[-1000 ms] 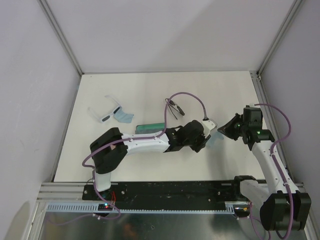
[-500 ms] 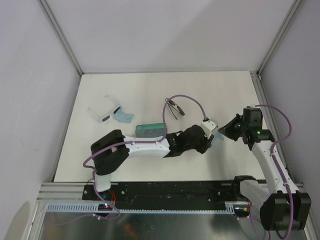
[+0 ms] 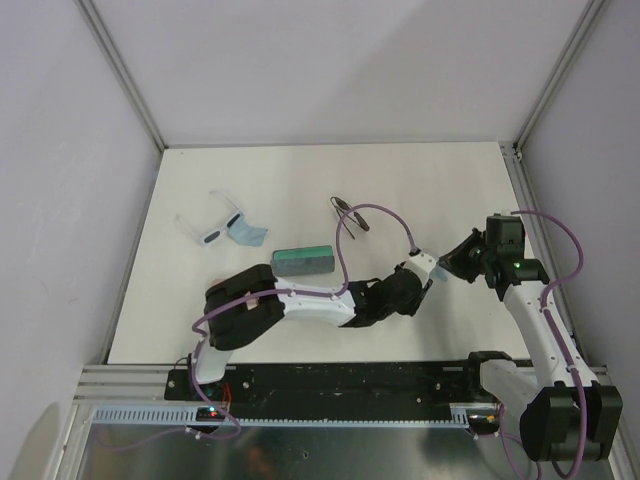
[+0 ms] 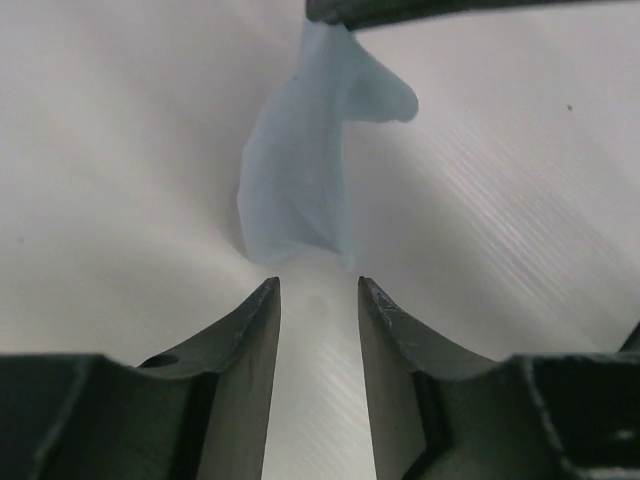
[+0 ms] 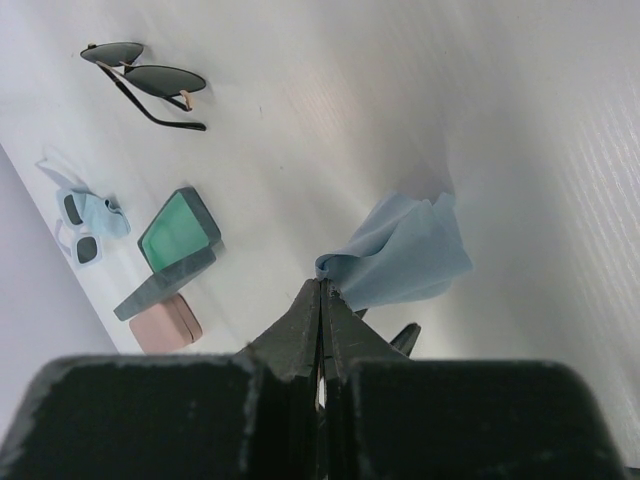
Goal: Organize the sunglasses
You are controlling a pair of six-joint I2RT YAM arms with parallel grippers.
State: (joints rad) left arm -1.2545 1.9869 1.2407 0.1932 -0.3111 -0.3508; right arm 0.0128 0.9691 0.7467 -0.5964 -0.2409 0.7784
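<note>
I find the right gripper (image 5: 322, 292) clamped on the cloth (image 5: 400, 255) corner. The left gripper (image 4: 318, 295) is part-open, empty, just beside it. The dark sunglasses (image 3: 350, 214) lie mid-table and the white sunglasses (image 3: 208, 230) far left, both ungripped. I judge cloth handling is in hand; next, the left must pinch its free edge.

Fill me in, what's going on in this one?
The right gripper is shut on a corner of a light blue cloth, holding it up. The left gripper sits just in front of that cloth, jaws apart with nothing between them. Neither pair of glasses is being handled: the dark-framed sunglasses lie alone on the table, the white-framed sunglasses at the far left beside a second blue cloth. An open case lies nearby.
</note>
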